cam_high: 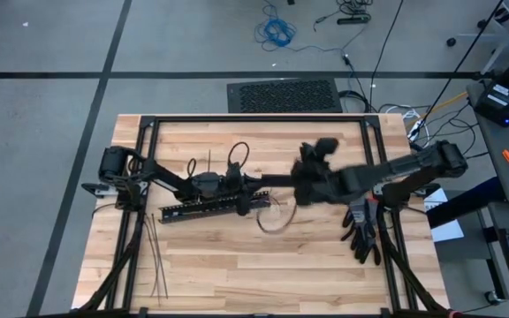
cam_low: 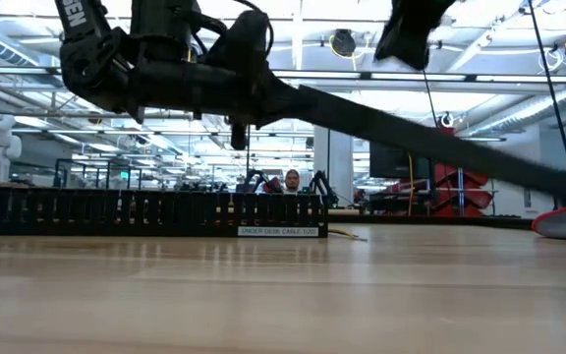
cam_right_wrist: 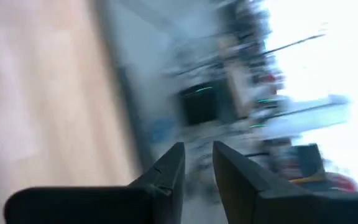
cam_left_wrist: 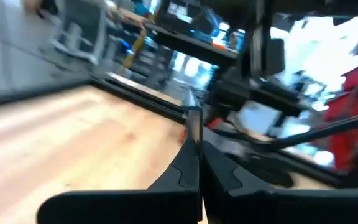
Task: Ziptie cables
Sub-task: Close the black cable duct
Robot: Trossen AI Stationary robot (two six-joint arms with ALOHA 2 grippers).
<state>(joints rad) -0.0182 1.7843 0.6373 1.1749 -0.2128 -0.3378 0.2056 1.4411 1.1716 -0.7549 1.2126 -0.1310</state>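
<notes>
The cables (cam_high: 277, 219), a loose loop of thin wires, lie on the wooden table right of the black slotted duct (cam_high: 210, 206). Several spare zipties (cam_high: 155, 256) lie at the near left. My left gripper (cam_high: 277, 181) points level toward the table's right, above the cables, and is shut on a broad, flat black strip. My right gripper (cam_high: 312, 157) hovers just beyond it, raised off the table. In its wrist view the right gripper (cam_right_wrist: 197, 155) stands a little open with nothing between its fingers. My left gripper pinches a broad strip between its two shut fingers (cam_left_wrist: 182, 165). A long length (cam_left_wrist: 193, 118) sticks out past the fingertips. The fingers lie level, coming from the table's left, and the strip is clear of the table.
The duct (cam_low: 145, 211) lies along the table left of centre. A pair of black gloves (cam_high: 360, 231) lies at the right edge under my right arm. Bare wood lies along the near side.
</notes>
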